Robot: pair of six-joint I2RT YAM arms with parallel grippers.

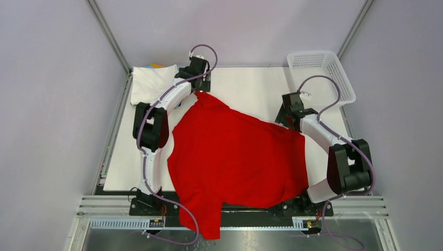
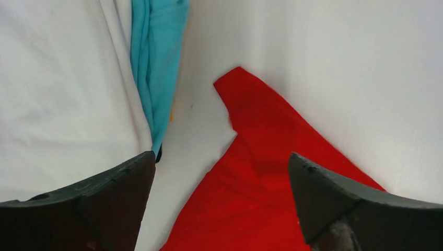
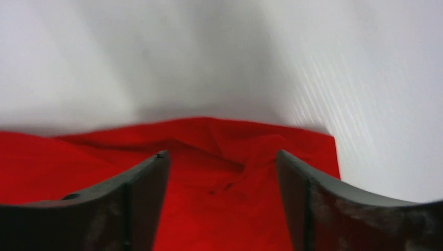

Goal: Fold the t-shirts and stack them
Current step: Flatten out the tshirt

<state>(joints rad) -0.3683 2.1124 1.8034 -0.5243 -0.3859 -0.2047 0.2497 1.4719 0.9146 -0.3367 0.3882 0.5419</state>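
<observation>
Corners matter most at this step, by my reading: the red t-shirt (image 1: 235,157) lies spread but skewed across the middle of the table (image 1: 251,86). One part of it trails over the near edge between the arm bases, and it wants squaring up before any fold. The left end effector (image 2: 222,162) hangs over the shirt's far-left corner with its fingers wide apart and nothing between them. The right end effector (image 3: 222,157) is likewise wide open and empty over the shirt's right-hand corner.

To do it well, each should come down onto a single clean edge of cloth (the right corner is bunched into small wrinkles, so a pinch there could take two layers). Each should then close firmly, and both pull apart evenly so the body lies flat. The left one must keep clear of the folded stack just beside it, where a white t-shirt (image 1: 152,82) lies on a cyan t-shirt (image 2: 156,52).

I cannot tell whether either set of fingers touches the cloth or floats just above it; from above, the wrist housings hide the fingertips, and the right wrist view is blurred. Whether sleeve or hem dangles off the table is unclear, and the lower shirts of the stack are mostly covered.
</observation>
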